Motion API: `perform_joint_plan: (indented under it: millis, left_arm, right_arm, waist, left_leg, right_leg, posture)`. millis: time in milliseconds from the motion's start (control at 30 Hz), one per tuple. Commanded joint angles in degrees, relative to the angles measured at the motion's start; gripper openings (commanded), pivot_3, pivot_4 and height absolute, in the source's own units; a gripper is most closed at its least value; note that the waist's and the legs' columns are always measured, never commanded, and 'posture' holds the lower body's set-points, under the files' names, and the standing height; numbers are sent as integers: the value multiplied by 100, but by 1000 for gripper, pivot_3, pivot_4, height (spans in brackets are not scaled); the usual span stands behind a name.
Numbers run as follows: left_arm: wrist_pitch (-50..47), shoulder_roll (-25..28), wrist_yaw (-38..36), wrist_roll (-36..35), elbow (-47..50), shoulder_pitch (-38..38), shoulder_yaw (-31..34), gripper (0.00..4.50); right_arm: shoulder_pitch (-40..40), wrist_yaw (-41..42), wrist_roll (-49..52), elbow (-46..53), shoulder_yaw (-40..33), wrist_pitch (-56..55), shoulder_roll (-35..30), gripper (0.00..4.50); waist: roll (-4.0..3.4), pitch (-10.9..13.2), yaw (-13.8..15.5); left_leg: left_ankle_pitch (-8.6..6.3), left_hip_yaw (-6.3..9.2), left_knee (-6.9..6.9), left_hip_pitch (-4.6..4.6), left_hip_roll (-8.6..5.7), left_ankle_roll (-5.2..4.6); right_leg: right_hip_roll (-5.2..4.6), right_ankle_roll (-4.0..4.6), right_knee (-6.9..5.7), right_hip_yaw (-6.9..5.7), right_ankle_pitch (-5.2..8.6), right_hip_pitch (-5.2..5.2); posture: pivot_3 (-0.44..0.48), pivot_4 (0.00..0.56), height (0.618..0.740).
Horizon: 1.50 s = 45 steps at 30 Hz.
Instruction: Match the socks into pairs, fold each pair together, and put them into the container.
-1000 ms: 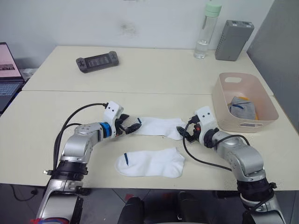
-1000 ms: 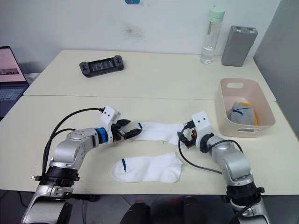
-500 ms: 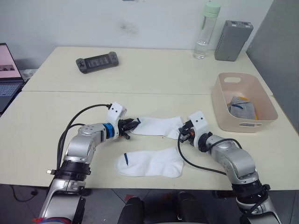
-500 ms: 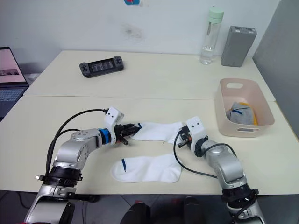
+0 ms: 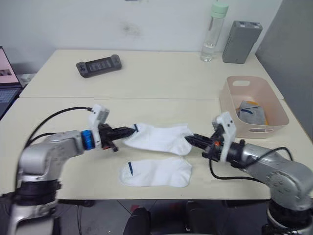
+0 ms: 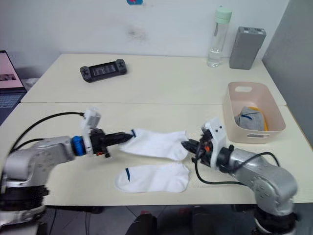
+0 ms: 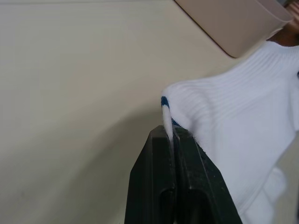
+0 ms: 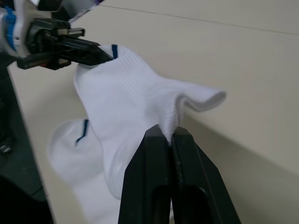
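Stretching white sock [image 5: 157,138] between both fingers [image 7: 180,140]

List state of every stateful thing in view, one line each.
Left gripper: shut on the lifted white sock's cuff.
Right gripper: shut on its toe end.
Lifted white sock: stretched between the grippers.
Second white sock: flat on table.
Pink bin: holds folded socks.
Water bottle: capped, upright.

One white sock [image 5: 157,138] stretched aloft above its flat mate [image 5: 155,172].
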<state>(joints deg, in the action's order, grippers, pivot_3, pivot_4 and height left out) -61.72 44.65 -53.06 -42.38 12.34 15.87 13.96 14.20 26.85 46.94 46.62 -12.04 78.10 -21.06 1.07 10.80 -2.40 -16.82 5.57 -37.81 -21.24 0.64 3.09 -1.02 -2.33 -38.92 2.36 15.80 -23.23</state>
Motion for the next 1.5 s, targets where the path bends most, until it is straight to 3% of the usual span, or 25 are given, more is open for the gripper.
perform_joint_plan:
  millis: [33, 167, 300, 467, 967, 1000, 1133, 1300, 1400, 1433, 1500]
  left_arm:
    - [-306, 203, -125, -437, 431, -375, 235, 21]
    - [-230, 99, 153, -497, 781, -912, 295, 21]
    - [336, -226, 524, -156, 1177, -1646, 118, 21]
    - [852, -623, 905, 140, 1240, -2005, -35, 21]
    - [1065, -352, 744, 247, 1303, -2365, -365, 21]
    - [1097, -312, 702, 270, 1320, -2389, -399, 6]
    - [1398, -210, 542, 354, 1508, -2579, -427, 898]
    - [1664, -148, 297, 68, 1648, -2604, -37, 2525]
    - [1353, 159, 33, -269, 1513, -2676, 285, 3445]
    - [1124, 242, 61, -441, 1355, -2623, 431, 3744]
    - [866, 352, 104, -623, 1142, -2538, 593, 3744]
  right_arm:
    - [-187, -132, 848, 468, -325, 388, 7, 0]
    - [-543, -416, 1133, 636, -176, 437, -105, 0]
    - [-745, -775, 526, 441, 484, 94, -326, 0]
    - [-893, -898, -19, 175, 1066, -351, -597, 0]
    - [-1144, -820, -289, -19, 1451, -668, -936, 0]
    - [-1173, -786, -286, 12, 1475, -682, -977, 230]
    - [-1240, -769, -414, 124, 1512, -891, -1099, 1346]
    - [-1177, -677, -307, 257, 1342, -1087, -1153, 3216]
    - [-1237, -554, -197, 348, 1261, -1193, -1215, 4287]
    - [-1269, -530, -181, 366, 1243, -1239, -1228, 4500]
    - [-1322, -521, -177, 369, 1226, -1322, -1231, 4500]
  waist:
    - [-1, 1, 3]
    - [0, 1, 17]
    - [0, 1, 25]
    - [0, 1, 54]
    - [0, 1, 54]
    - [0, 1, 54]
    - [0, 1, 52]
    - [0, 1, 56]
    - [1, 2, 53]
    - [1, 2, 53]
    - [1, 2, 52]
  left_leg:
    - [0, -1, 0, 0, 0, 0]
    - [0, -3, -1, 1, 2, 0]
    - [0, -16, 1, 10, 3, 2]
    - [0, -17, 1, 12, 5, 3]
    - [0, -19, 2, 10, 4, 2]
    - [0, -20, 2, 10, 4, 2]
    - [-1, -21, 4, 9, 4, 2]
    - [-1, -20, 4, 9, 6, 3]
    - [-1, -18, 4, 8, 7, 3]
    - [-1, -19, 6, 9, 7, 2]
    - [-1, -18, 7, 9, 7, 2]
  right_leg:
    - [0, 0, 0, 0, 1, 0]
    - [0, -11, 2, 1, 10, 0]
    - [-3, -20, 4, 14, 18, 2]
    - [-2, -21, 4, 13, 20, 2]
    - [-1, -22, 7, 13, 24, 1]
    - [-1, -22, 7, 14, 24, 1]
    - [-1, -22, 10, 14, 25, 1]
    - [-1, -21, 11, 13, 25, 1]
    - [0, -18, 11, 9, 28, 1]
    - [1, -16, 12, 9, 29, 1]
    - [1, -15, 11, 7, 31, 0]
  posture:
    - [0, 150, 740]
    - [0, 150, 740]
    - [0, 150, 740]
    - [0, 150, 740]
    - [0, 150, 740]
    - [0, 150, 740]
    - [0, 150, 740]
    - [0, 150, 740]
    - [0, 150, 740]
    - [0, 150, 740]
    - [0, 150, 740]
